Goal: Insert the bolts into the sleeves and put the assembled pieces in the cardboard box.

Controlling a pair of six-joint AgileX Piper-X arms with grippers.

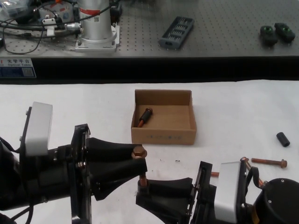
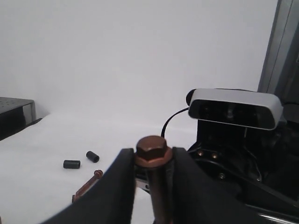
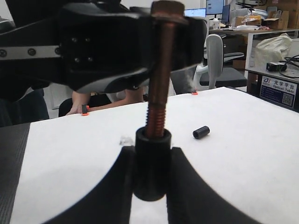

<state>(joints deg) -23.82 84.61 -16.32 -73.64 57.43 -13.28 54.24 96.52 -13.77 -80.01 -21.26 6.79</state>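
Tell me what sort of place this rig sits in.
Probably a robotics lab inside a shared office: a perforated optical table stands behind the white bench, and a desk chair and monitors show in the room beyond.

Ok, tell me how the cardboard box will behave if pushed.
The cardboard box likely slides easily: thin walls, holding just one assembled piece. Sitting flat on the white sheet, it probably won't tip. Its open walls may flex.
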